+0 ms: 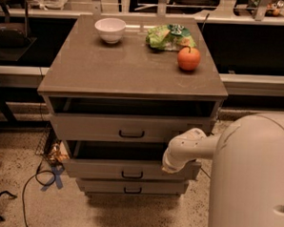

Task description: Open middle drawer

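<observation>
The middle drawer (105, 169) is the second of three grey-beige fronts on the cabinet, with a small dark bar handle (132, 174). It stands partly pulled out, with a dark gap above its front panel. My gripper (170, 166) is at the end of the white arm (190, 147), right at the drawer's top right edge and to the right of the handle. The top drawer (93, 127) above it is also slightly out. The bottom drawer (131, 187) sits further in than the middle one.
On the cabinet top (111, 71) are a white bowl (110, 28), a green snack bag (168, 37) and an orange fruit (189, 58). My white body (253, 183) fills the lower right. Cables and blue tape (53, 176) lie on the floor at left.
</observation>
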